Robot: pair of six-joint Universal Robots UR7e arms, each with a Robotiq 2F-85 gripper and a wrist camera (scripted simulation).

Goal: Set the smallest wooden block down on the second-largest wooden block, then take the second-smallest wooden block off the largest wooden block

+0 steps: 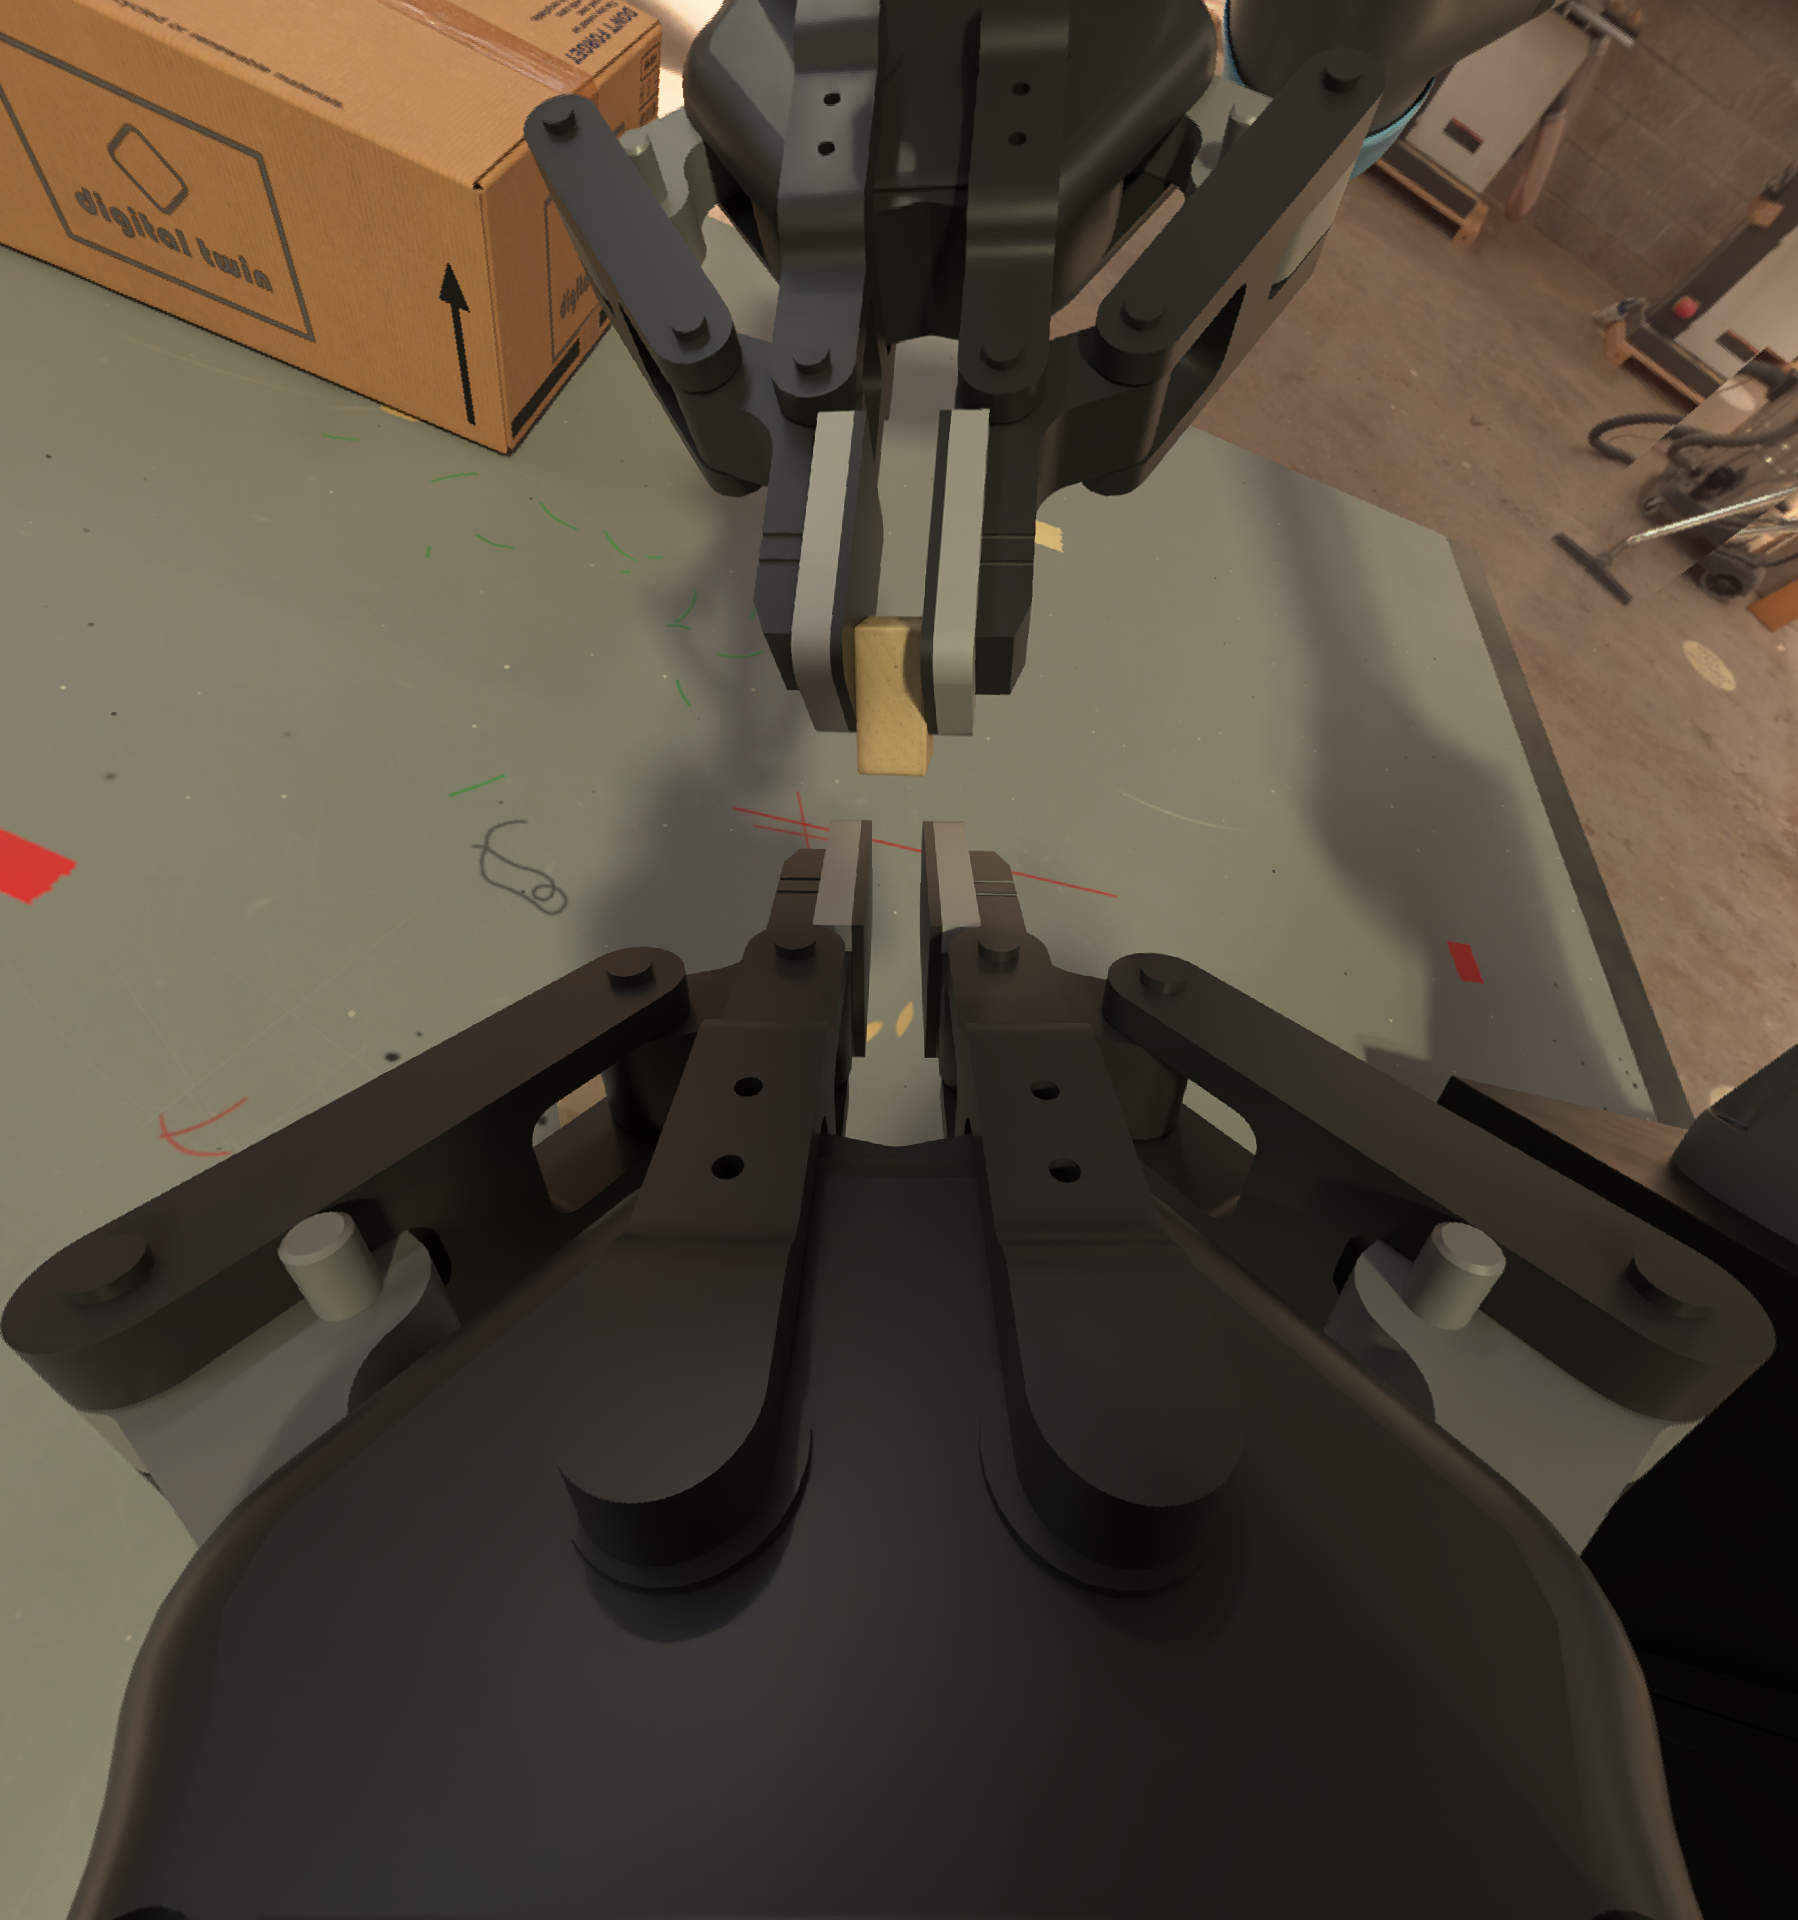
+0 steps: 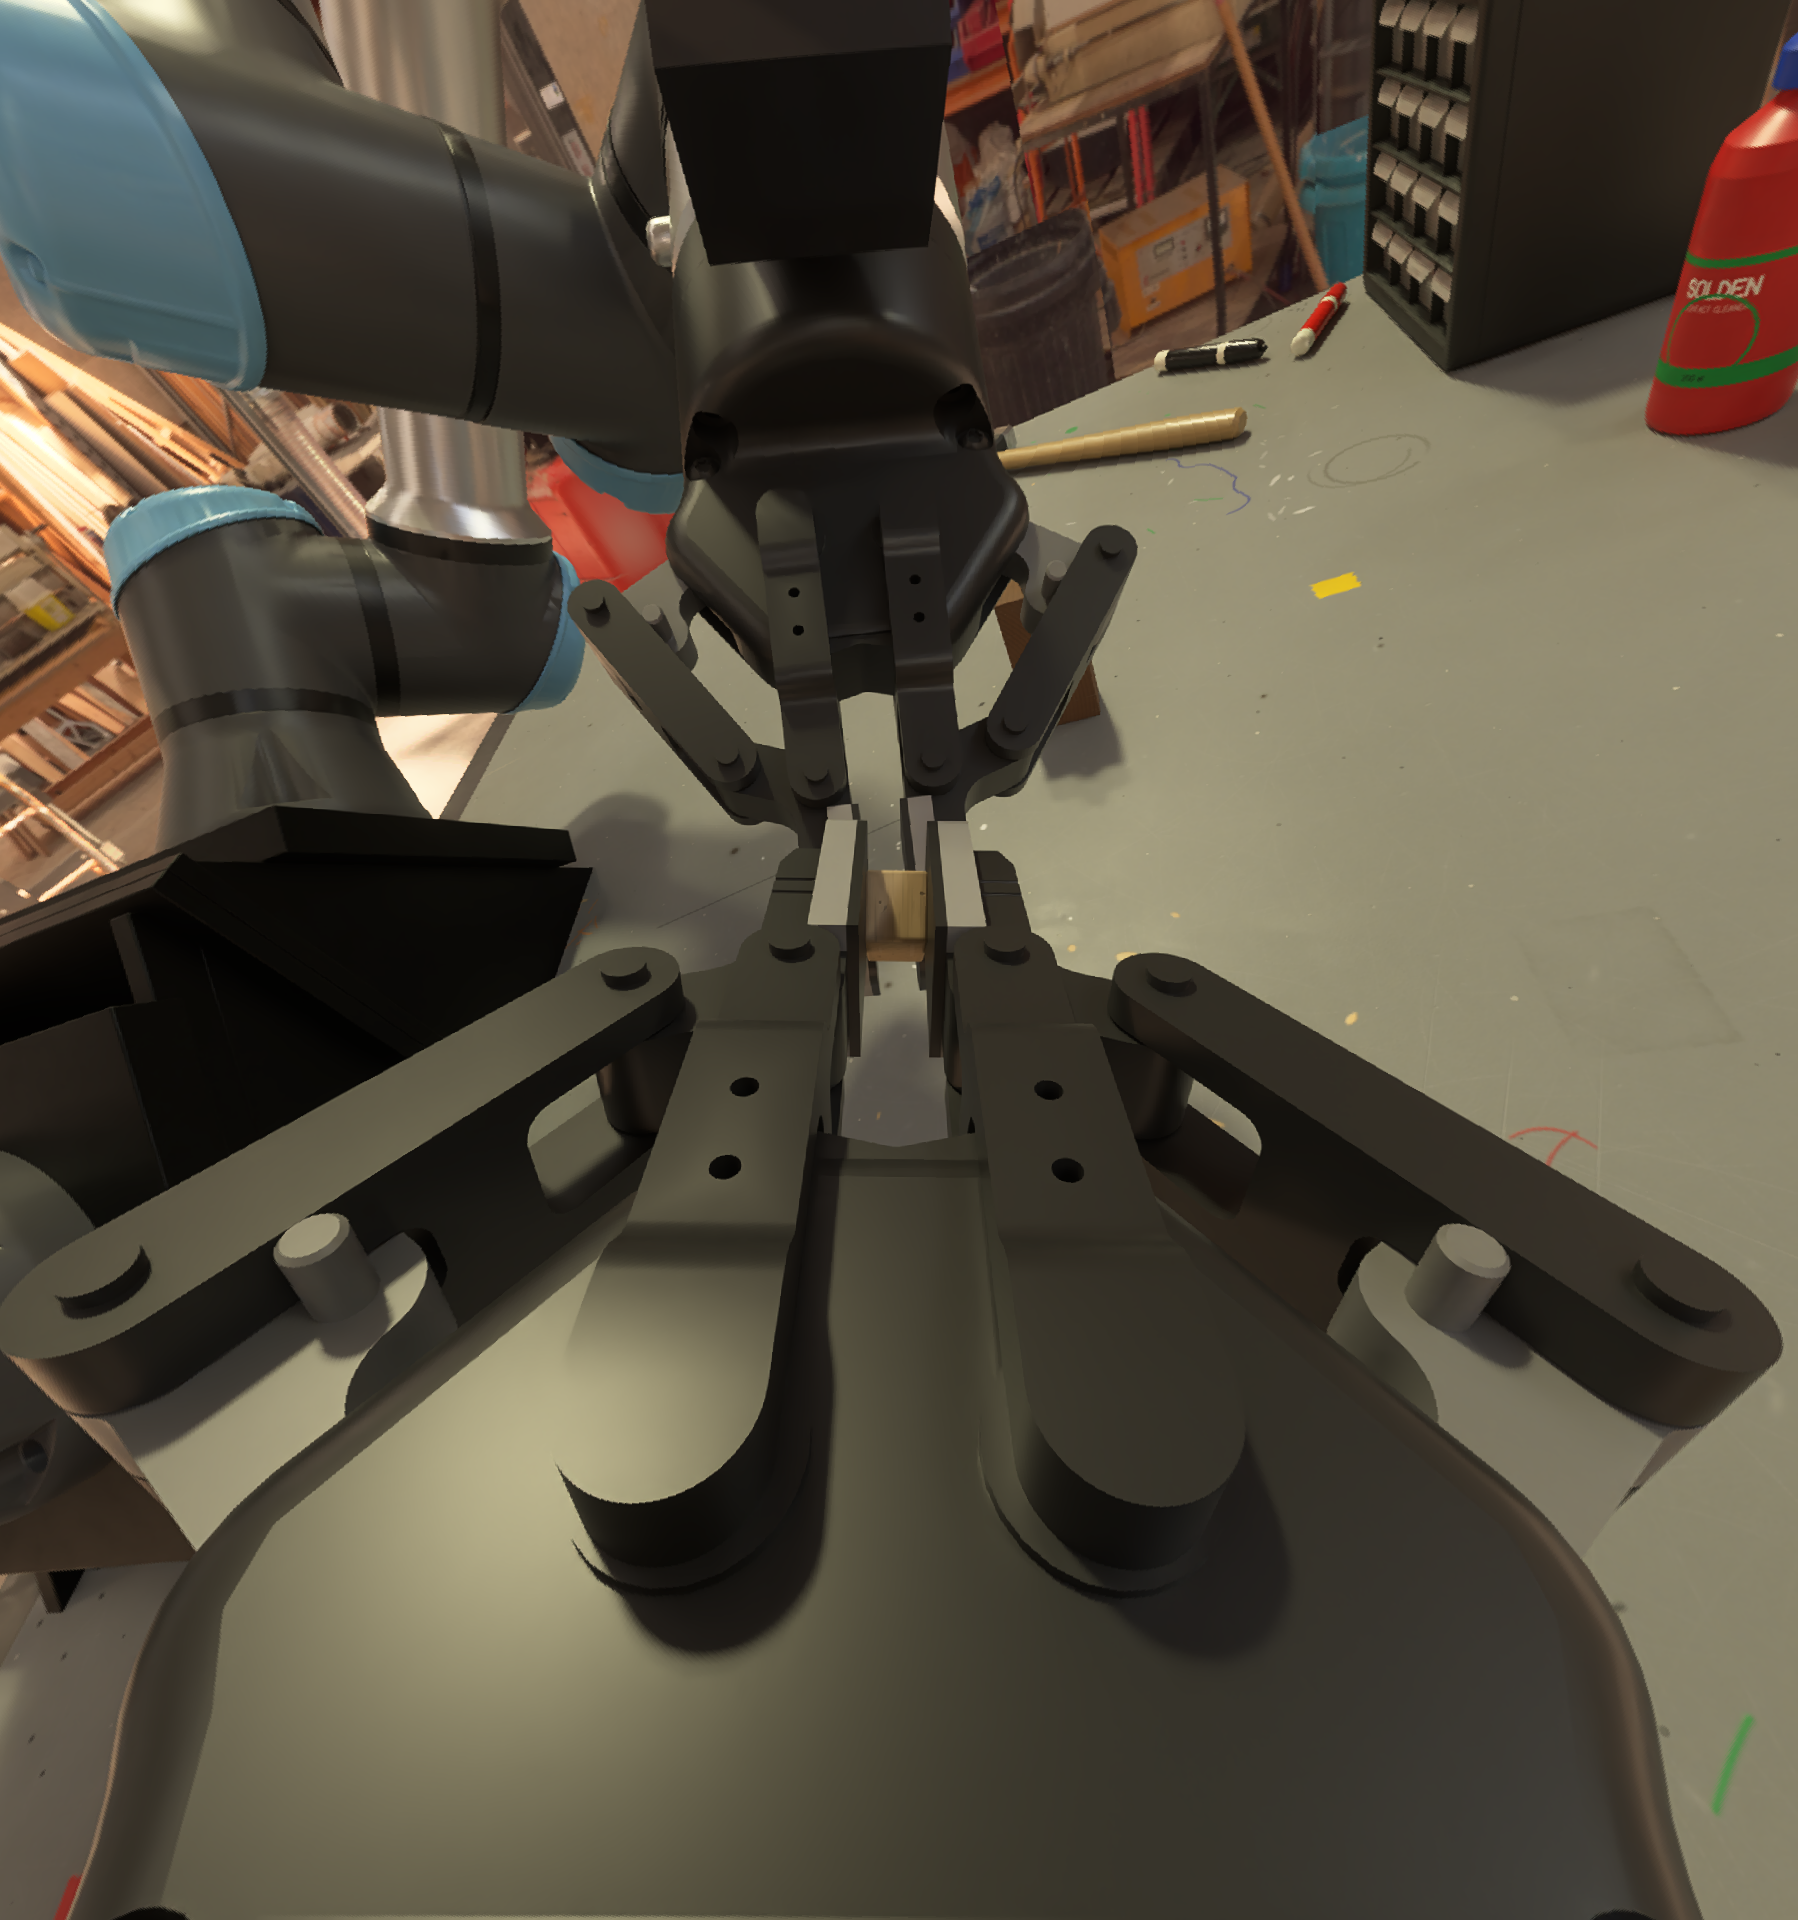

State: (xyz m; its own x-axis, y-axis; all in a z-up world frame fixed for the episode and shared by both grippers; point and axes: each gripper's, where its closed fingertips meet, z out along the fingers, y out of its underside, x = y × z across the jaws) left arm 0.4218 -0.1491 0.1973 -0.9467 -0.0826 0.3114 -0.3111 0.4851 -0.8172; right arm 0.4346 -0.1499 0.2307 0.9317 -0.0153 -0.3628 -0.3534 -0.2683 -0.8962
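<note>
A small pale wooden block [image 1: 890, 696] is clamped between the pads of my right gripper [image 1: 890, 722], which hangs above the grey table [image 1: 251, 675] and faces my left gripper. In the right wrist view the same block [image 2: 900, 914] sits between my right gripper's [image 2: 895, 836] fingers. My left gripper [image 1: 895, 831] is just in front of the block, tip to tip, with its pads nearly together and nothing between them. It also shows in the right wrist view [image 2: 879, 816]. The other wooden blocks are not clearly in view.
A cardboard box [image 1: 251, 208] stands at the table's far left. A red bottle [image 2: 1757, 260], a black drawer cabinet [image 2: 1497, 177], two markers [image 2: 1212, 355] and a wooden handle [image 2: 1123, 436] lie at the far side. A brown wooden piece [image 2: 1082, 686] is partly hidden behind the left gripper.
</note>
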